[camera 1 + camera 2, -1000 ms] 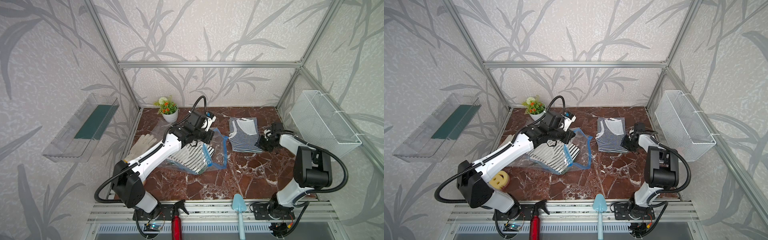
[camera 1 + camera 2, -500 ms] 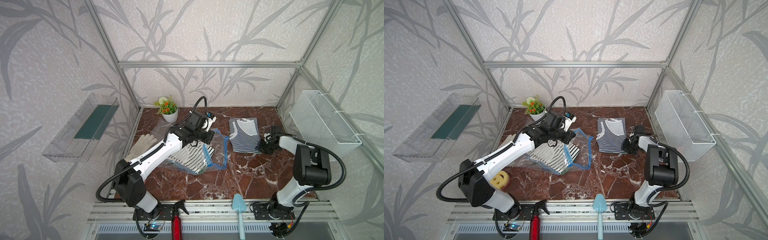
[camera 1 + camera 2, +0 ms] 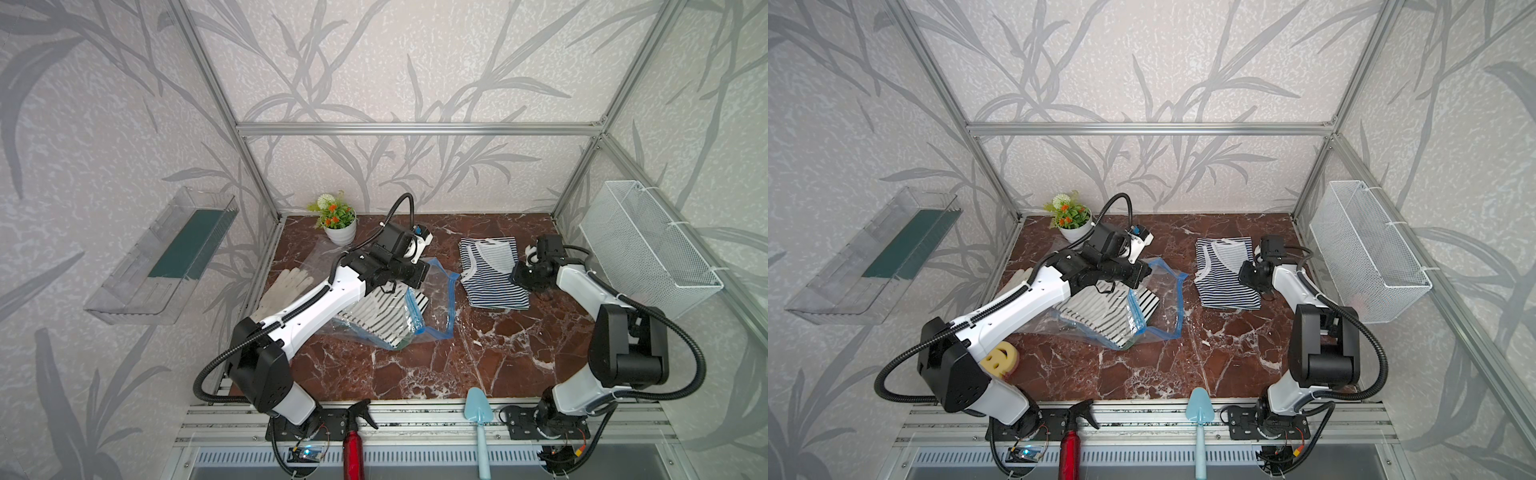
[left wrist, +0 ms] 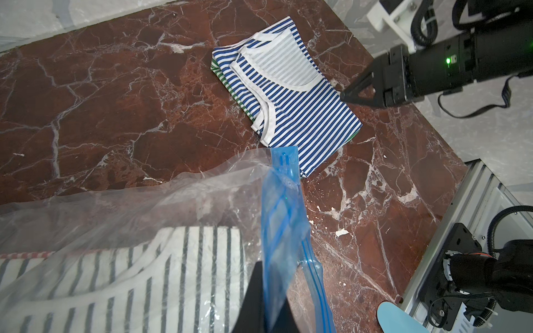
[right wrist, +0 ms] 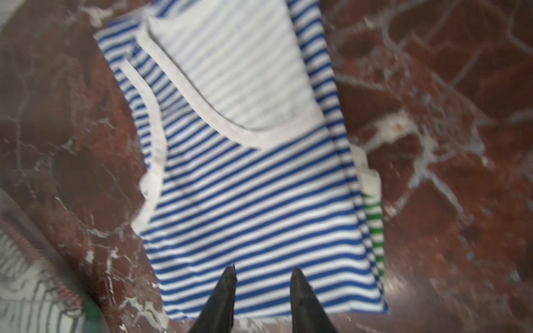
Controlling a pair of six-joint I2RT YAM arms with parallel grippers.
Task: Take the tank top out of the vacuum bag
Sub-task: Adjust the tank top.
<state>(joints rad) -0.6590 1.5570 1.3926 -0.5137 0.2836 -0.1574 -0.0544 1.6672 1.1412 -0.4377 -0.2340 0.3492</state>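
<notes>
Right wrist: my right gripper (image 5: 263, 269) just released the tank top (image 5: 253, 201) outside the vacuum bag (image 4: 173, 201). My left gripper (image 4: 268, 288) keeps pinching that bag. Doesn't look done yet.

You have one vacuum bag (image 3: 436, 299) at nine o'clock with one black-striped top (image 3: 374, 311) visible inside. Two more are stacked at two o'clock, a blue-striped top (image 3: 492, 282) over a green-striped top (image 5: 374, 227). You also have one potted plant (image 3: 338, 222), one sponge (image 3: 998, 359), one spray bottle (image 3: 353, 444), one trowel (image 3: 478, 409) and one wire basket (image 3: 648, 249).
</notes>
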